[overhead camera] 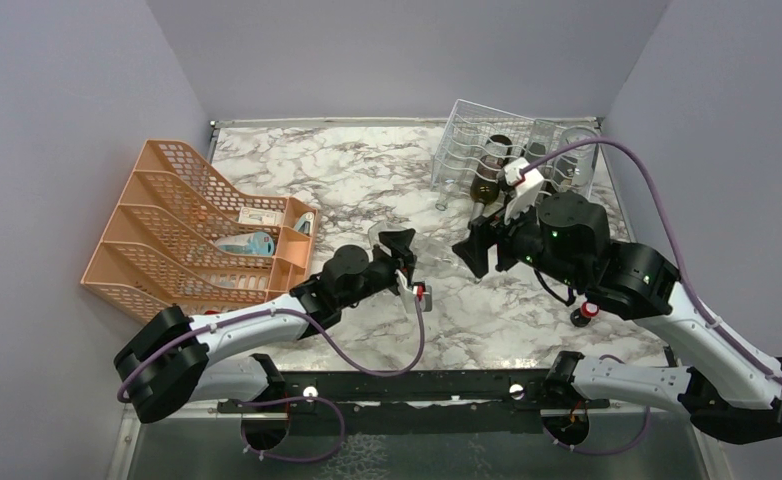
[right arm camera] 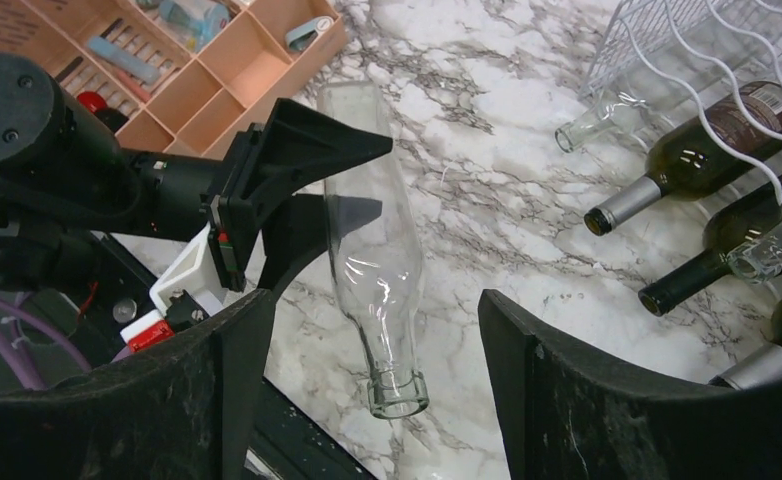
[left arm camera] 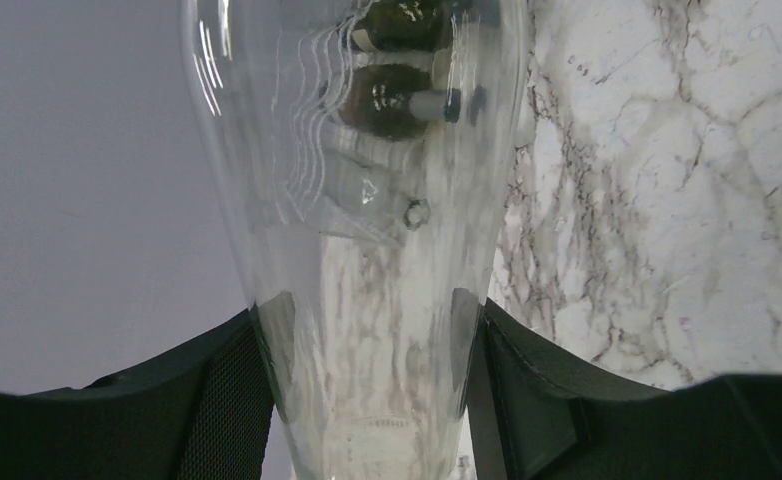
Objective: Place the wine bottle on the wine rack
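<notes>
A clear empty glass wine bottle (right arm camera: 372,250) is held off the table by my left gripper (left arm camera: 367,340), shut on its body; the pads (left arm camera: 252,370) press both sides. In the right wrist view the left gripper (right arm camera: 297,170) clamps the bottle's middle and the neck and mouth point toward my right gripper (right arm camera: 372,300). The right gripper is open, with the bottle's mouth still beyond its fingers, not between them. The silvery-white wire wine rack (overhead camera: 482,140) stands at the back right, just behind the right gripper (overhead camera: 477,245).
The rack (right arm camera: 687,40) holds several dark bottles (right arm camera: 687,160) and a clear one (right arm camera: 607,115), necks pointing out over the marble top. An orange mesh organizer (overhead camera: 187,230) with small items stands at the left. Walls close in on three sides.
</notes>
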Motion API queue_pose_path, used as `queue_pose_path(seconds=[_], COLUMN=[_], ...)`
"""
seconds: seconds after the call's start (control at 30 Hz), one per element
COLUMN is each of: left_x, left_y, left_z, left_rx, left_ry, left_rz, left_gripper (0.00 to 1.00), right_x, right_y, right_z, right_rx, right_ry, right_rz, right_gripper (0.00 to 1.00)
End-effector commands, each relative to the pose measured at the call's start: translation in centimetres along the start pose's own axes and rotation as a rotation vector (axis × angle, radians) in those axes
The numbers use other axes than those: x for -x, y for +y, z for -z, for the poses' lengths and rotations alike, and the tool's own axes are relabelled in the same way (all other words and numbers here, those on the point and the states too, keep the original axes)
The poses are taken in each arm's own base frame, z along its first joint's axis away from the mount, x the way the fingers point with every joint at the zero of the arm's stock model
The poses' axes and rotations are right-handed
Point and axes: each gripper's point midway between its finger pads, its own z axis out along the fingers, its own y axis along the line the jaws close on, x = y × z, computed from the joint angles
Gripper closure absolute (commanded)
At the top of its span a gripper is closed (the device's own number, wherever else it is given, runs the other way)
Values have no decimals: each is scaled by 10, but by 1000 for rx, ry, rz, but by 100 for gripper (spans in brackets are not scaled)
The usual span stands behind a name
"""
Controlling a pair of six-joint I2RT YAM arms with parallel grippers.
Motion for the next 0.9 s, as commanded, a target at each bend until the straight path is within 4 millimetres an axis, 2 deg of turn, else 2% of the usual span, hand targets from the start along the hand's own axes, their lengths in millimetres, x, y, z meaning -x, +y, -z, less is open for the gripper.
queue_pose_path(seconds=[0.0,0.13,0.23,0.57,0.8,0.87], left_x=[35,50,54,61,65,66], left_y=[66,73,73,78,80,80], left_z=[-5,-7,-8,-5,-2,-1], left_rx=[157,161,159,191,201,204], left_ry=[-78,-133,-151,-161,-176,-180], left_rz=[-229,-281,-318,-413,-412,-400], left_gripper=[100,100,100,100,100,100], right_x=[-25,-50,-61,-76,-85,-85], right_y=[9,2,7,18,24,23], right_z=[-7,-27,-38,-67,-79,-81], right_rx=[53,-14,-4,20,36,24], right_ry=[93,134,150,180,199,196], right_rz=[41,-4,-37,-56,-76,-82], right_gripper=[23,23,23,24,29,33])
